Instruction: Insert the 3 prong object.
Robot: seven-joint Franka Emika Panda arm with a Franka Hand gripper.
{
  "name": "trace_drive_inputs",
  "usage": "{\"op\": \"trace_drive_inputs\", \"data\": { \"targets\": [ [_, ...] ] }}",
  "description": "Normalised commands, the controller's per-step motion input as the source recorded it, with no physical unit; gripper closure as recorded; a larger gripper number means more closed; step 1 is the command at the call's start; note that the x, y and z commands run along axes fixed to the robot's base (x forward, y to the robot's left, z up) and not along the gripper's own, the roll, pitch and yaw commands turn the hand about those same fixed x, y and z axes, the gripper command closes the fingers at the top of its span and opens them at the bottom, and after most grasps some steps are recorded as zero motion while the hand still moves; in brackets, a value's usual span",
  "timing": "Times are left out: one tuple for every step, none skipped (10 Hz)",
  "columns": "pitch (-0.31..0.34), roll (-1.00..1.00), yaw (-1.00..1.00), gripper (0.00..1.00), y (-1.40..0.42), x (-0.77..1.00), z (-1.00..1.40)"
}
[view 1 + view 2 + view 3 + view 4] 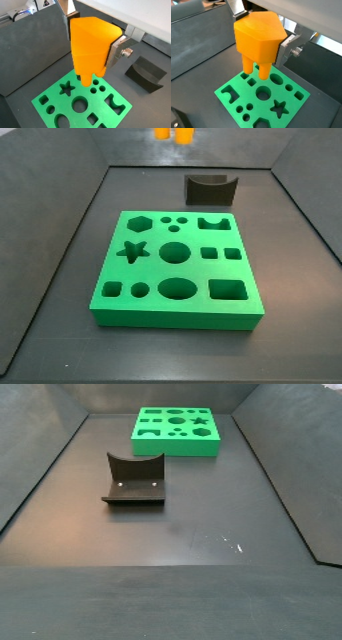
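My gripper (92, 37) is shut on the 3 prong object (87, 56), a bright orange block with prongs pointing down. It also shows in a wrist view (256, 42), where two prongs are visible. I hold it upright above the green board (50, 98). The prong tips are clear of the board (279, 91). In a side view only the orange prong tips (174, 133) show at the top edge, beyond the board (147, 270). The gripper and object are out of view in the side view showing the board (178, 449) at the back.
The dark fixture (210, 190) stands on the floor behind the board, also seen in a wrist view (147, 72) and a side view (134, 481). Grey walls (80, 228) slope up around the dark floor (201, 534).
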Motion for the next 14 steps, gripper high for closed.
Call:
{"op": "trace_drive_inputs", "data": {
  "targets": [
    [-0.011,0.0,-1.0,1.0,0.0,0.0,-0.31],
    [-0.014,0.0,-1.0,1.0,0.0,0.0,-0.31],
    [0.0,0.0,-0.91,1.0,0.09,0.27,-0.42],
    [-0.026,0.0,-0.59,1.0,0.43,0.07,-0.72],
    [-0.023,0.0,-0.65,1.0,0.37,0.01,-0.81],
    [0.0,0.0,-0.59,1.0,0.44,0.0,-0.83],
    [-0.074,0.07,-0.37,1.0,0.38,-0.05,-0.81],
    [-0.114,0.01,-0.01,1.0,0.24,-0.07,-0.98],
    [-0.176,0.0,0.28,1.0,0.23,-0.02,-0.91],
    [-0.179,0.02,0.32,1.0,0.16,0.0,-0.8],
    [0.0,0.13,0.15,1.0,0.09,0.19,-0.54],
    [0.0,0.22,0.09,1.0,0.0,0.11,-0.53],
    [0.0,0.38,0.12,1.0,-0.03,0.0,-0.48],
    [0.143,0.41,0.0,1.0,-0.01,0.11,-0.36]
  ]
}}
